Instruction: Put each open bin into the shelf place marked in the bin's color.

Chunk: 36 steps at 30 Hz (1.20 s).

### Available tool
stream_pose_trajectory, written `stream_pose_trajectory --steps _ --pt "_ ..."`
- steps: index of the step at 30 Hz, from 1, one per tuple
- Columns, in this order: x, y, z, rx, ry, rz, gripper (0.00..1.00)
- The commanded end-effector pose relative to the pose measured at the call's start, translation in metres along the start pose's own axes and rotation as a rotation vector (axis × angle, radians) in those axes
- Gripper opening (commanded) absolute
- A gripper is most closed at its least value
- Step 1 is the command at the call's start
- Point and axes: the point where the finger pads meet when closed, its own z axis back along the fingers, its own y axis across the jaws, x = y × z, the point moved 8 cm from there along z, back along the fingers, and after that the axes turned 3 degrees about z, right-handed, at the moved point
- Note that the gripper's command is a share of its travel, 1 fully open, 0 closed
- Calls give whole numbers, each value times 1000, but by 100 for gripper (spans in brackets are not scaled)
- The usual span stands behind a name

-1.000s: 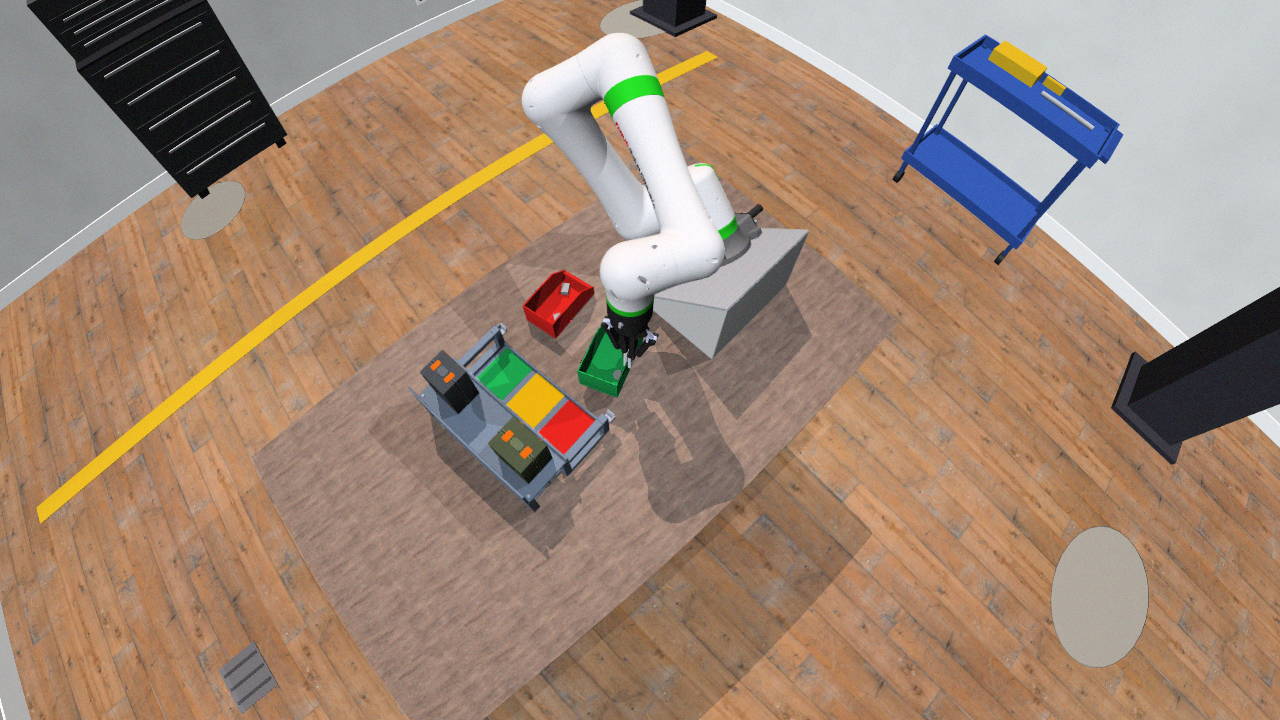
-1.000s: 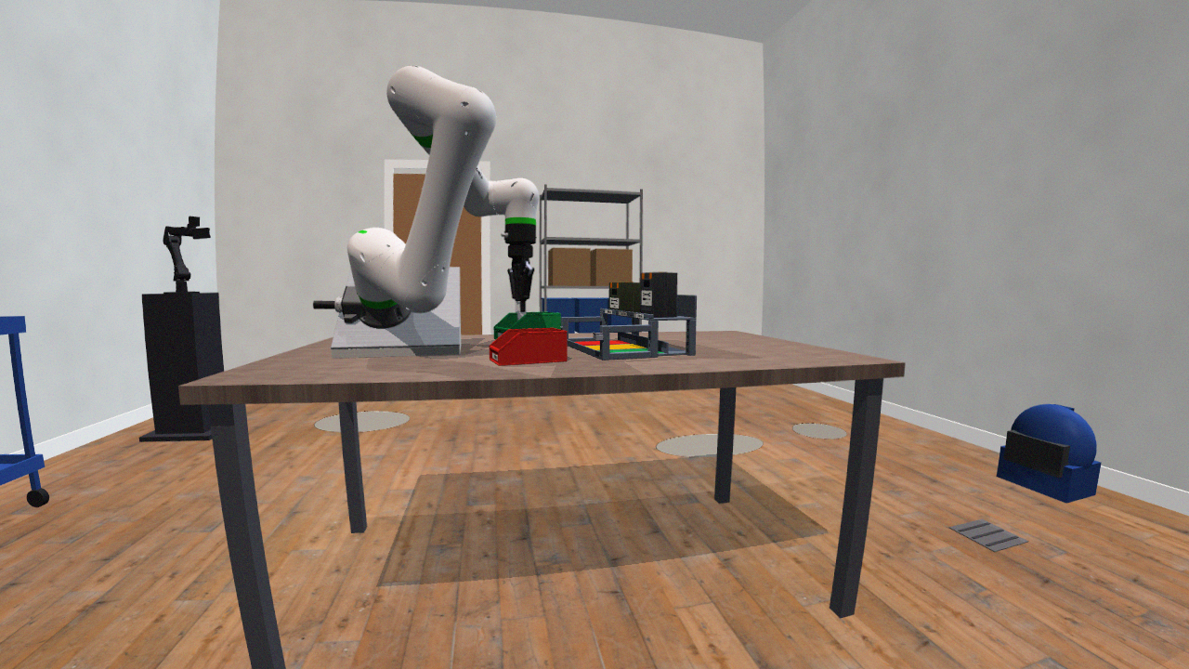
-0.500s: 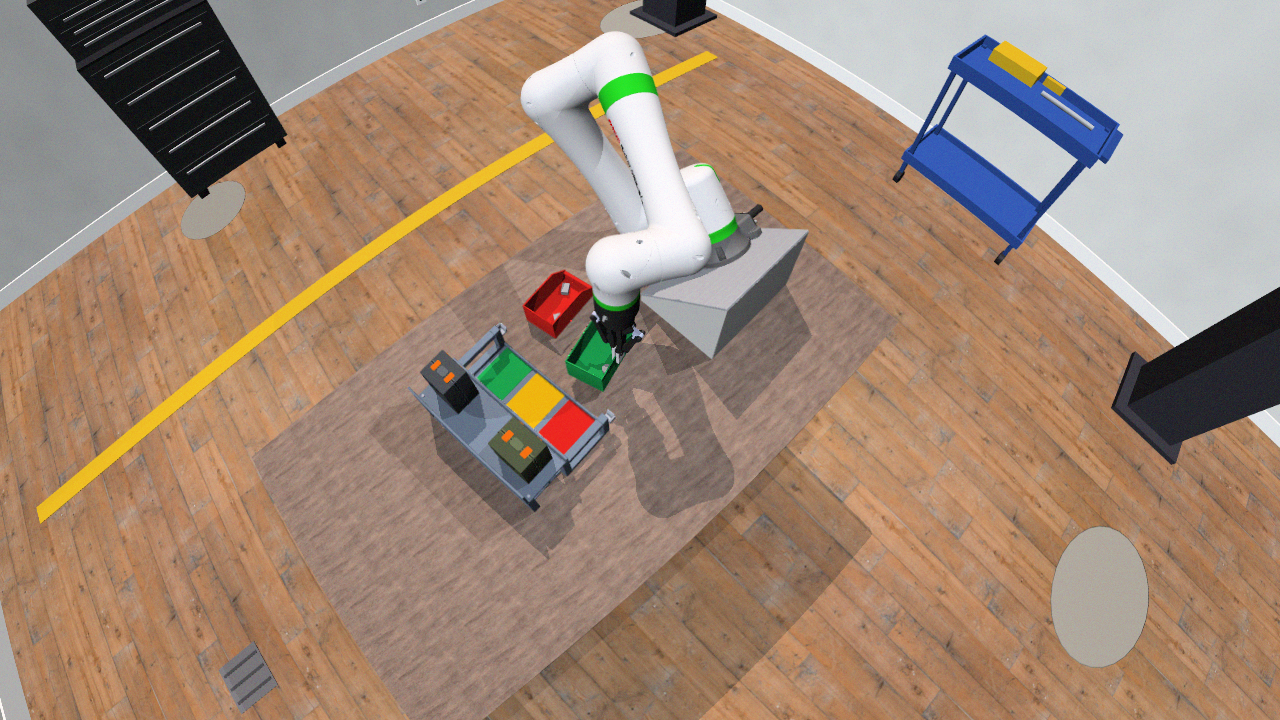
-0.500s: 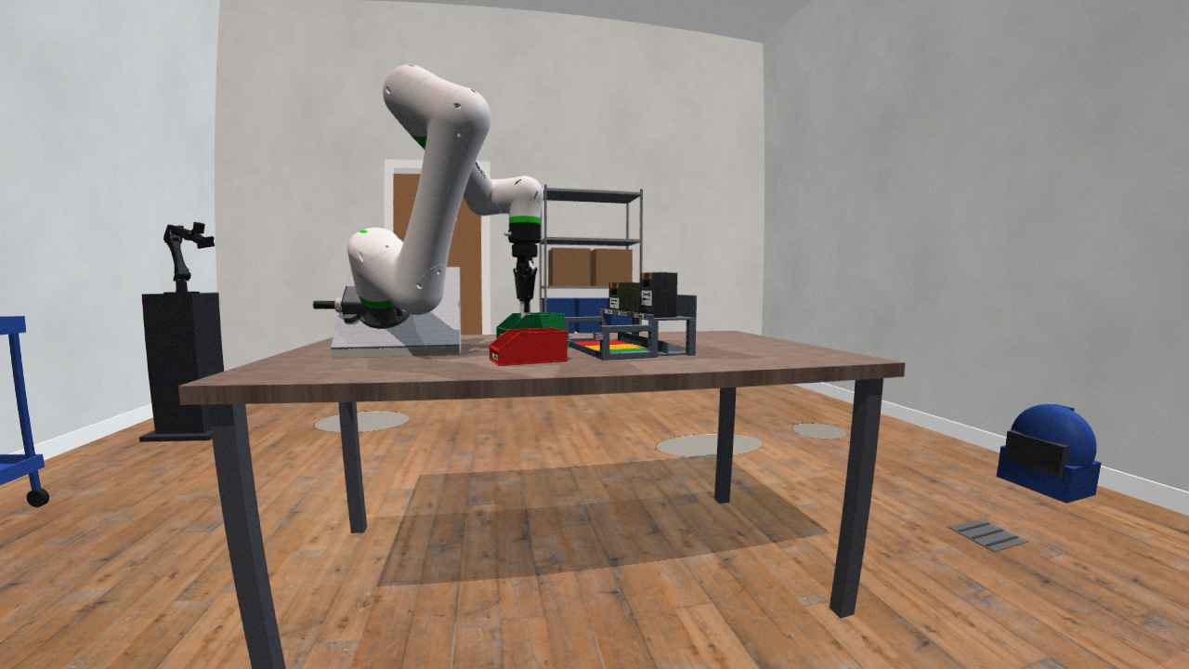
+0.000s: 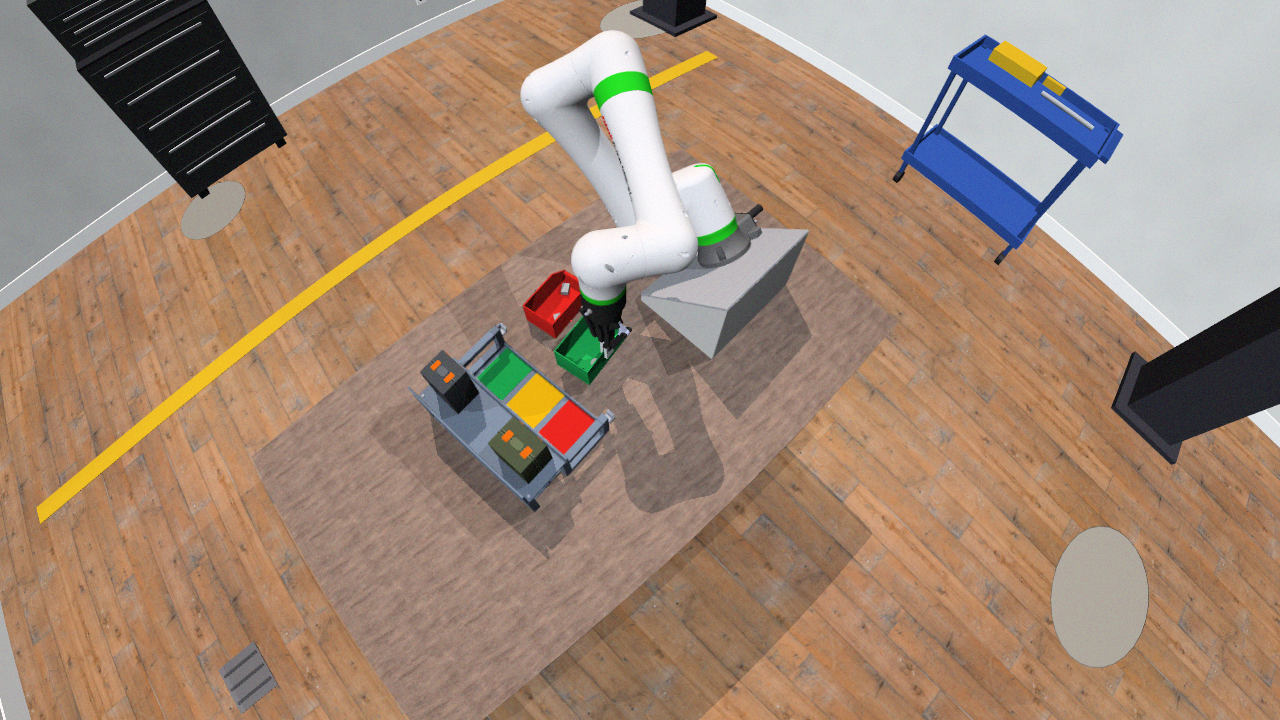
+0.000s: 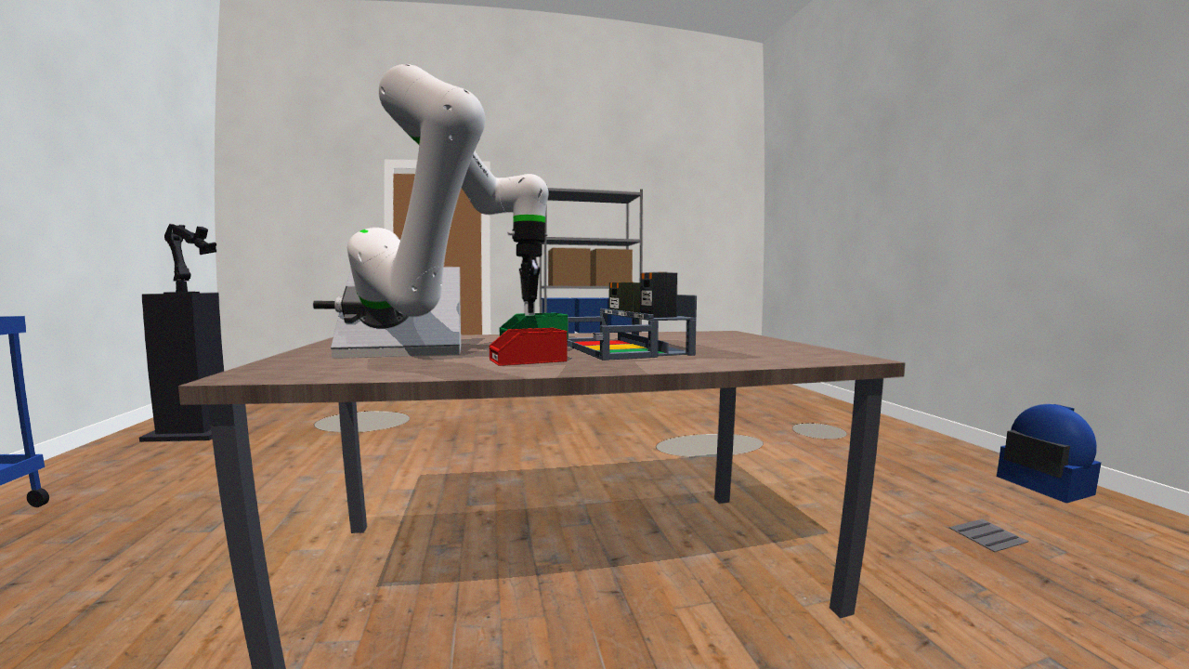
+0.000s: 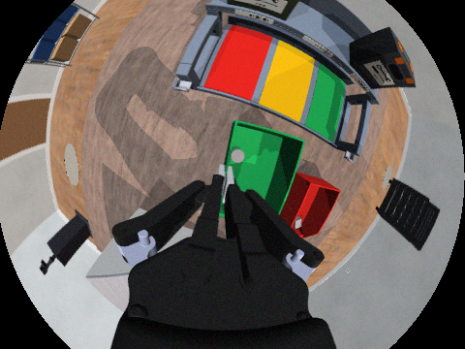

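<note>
Green bin (image 5: 577, 351) (image 6: 548, 321) (image 7: 266, 167): outside the shelf (image 5: 474, 425) (image 6: 652, 339) (image 7: 189, 70), near its open front, round grey part inside
Fingers (image 5: 606, 347) (image 6: 530, 306): clamped on green bin's side wall
Red bin (image 5: 546, 308) (image 6: 529, 347) (image 7: 325, 199): on worktop (image 5: 358, 501) (image 6: 540, 386) (image 7: 113, 50), apart from shelf

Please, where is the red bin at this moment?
In the top view, the red bin sits on the table, just up and left of the green bin; in the exterior view it stands in front of that bin.
</note>
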Motion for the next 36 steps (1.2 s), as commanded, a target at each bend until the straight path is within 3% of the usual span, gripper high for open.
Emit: stream_pose_trajectory --steps 1,36 --pt "-1 7 0 0 1 -26 0" --pt "-3 28 0 0 1 -100 0"
